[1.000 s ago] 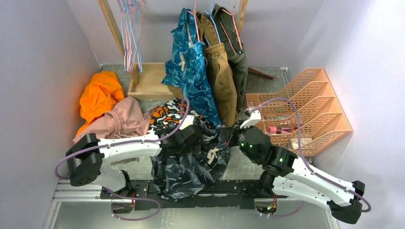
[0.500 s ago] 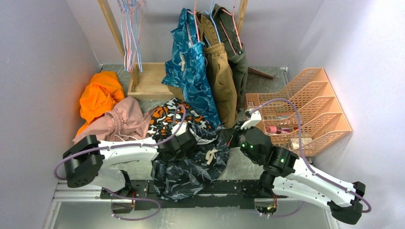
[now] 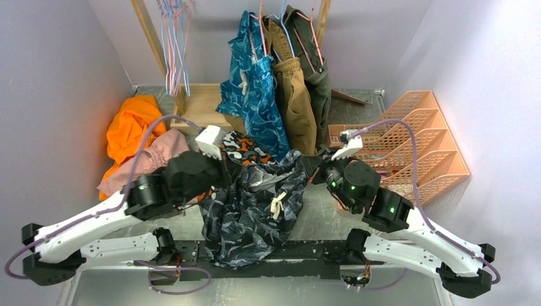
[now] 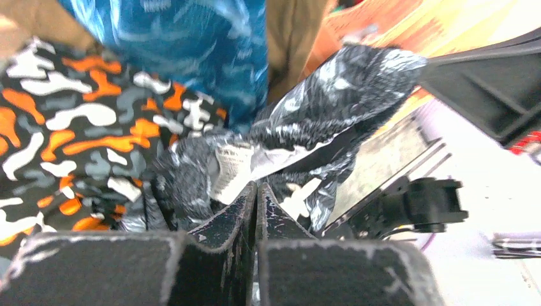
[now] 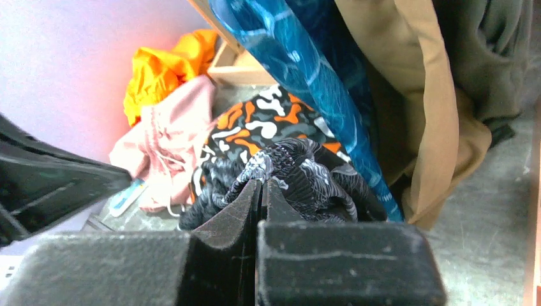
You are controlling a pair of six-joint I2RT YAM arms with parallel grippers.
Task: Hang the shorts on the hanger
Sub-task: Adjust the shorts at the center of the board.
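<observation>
The dark charcoal shorts (image 3: 252, 213) with grey-white streaks and a cream drawstring (image 3: 277, 204) hang from my right gripper, their legs trailing over the table's front edge. My left gripper (image 3: 227, 172) is shut and empty, clear of the waist; in the left wrist view its tips (image 4: 256, 188) are in front of the shorts (image 4: 344, 83). My right gripper (image 3: 311, 167) is shut on the right end, and its tips (image 5: 261, 183) bite the bunched shorts (image 5: 306, 172). Thin light-blue hangers (image 3: 172, 60) hang among pink ones on the rack at the back left, far from both grippers.
Black-orange-white shorts (image 3: 241, 145) lie just behind the held pair, with pink (image 3: 159, 159) and orange (image 3: 131, 127) garments to the left. Teal (image 3: 255, 89), khaki (image 3: 296, 108) and olive (image 3: 317, 70) garments hang at the back centre. A wooden tray (image 3: 198, 108) and an orange file rack (image 3: 415, 140) flank them.
The left gripper closed at the shorts' waist, then rose clear of it. The right gripper rose slightly with its end.
</observation>
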